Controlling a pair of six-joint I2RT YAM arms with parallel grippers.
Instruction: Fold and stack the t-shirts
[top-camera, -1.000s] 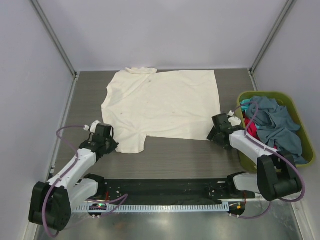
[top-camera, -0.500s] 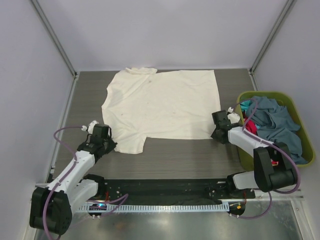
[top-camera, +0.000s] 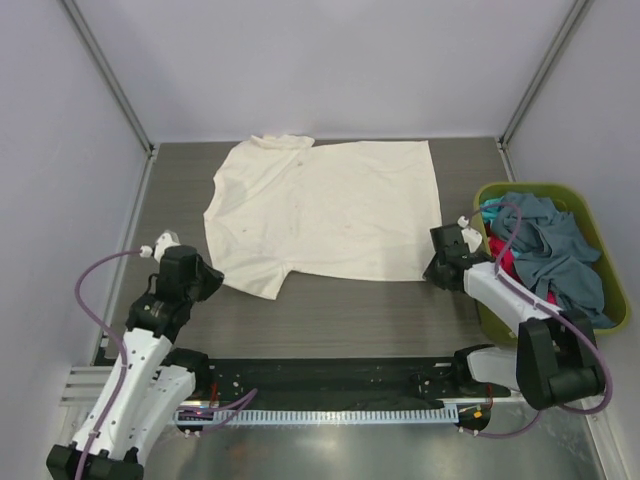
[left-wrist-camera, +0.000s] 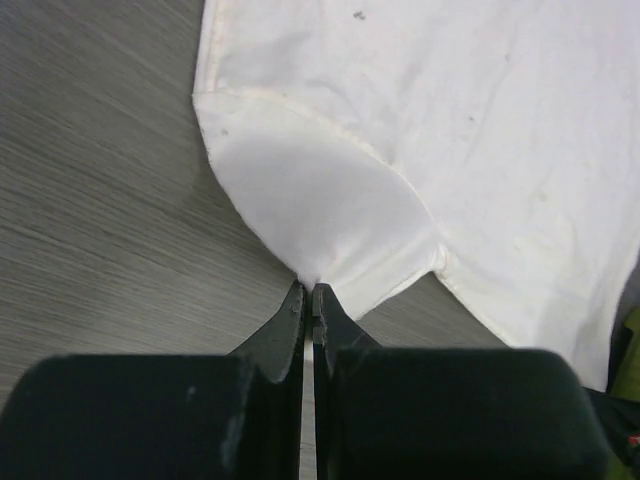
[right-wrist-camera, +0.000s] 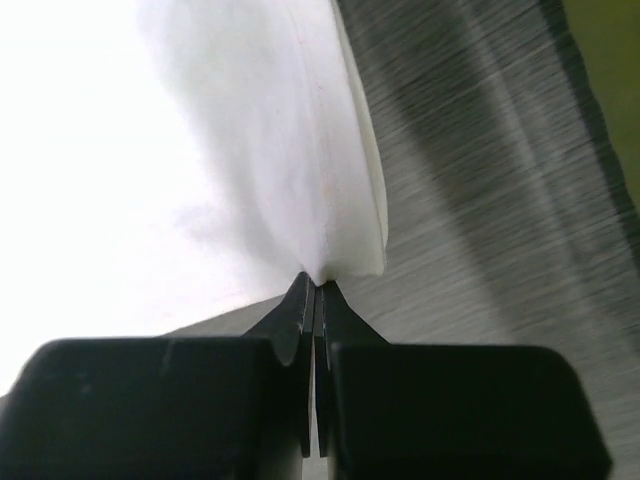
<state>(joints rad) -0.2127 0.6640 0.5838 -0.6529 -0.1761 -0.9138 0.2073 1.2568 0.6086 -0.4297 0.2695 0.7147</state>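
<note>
Both clenched on cream tee (top-camera: 330, 205): L fingers (left-wrist-camera: 281, 335) at sleeve, R fingers (right-wrist-camera: 293, 316) at hem corner.

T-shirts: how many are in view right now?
4. A cream tee lies spread on the table; a grey-blue tee, a teal tee and a red tee are heaped in the basket. More may be buried underneath.

Olive-green plastic basket (top-camera: 548, 186) at the right edge of the grey wood-grain table (top-camera: 350, 312).

One each: cream t-shirt (top-camera: 325, 205), grey-blue tee (top-camera: 560, 248), teal tee (top-camera: 491, 211), red-pink tee (top-camera: 505, 262), olive-green basket (top-camera: 545, 186), left gripper (top-camera: 208, 283), right gripper (top-camera: 432, 272).
</note>
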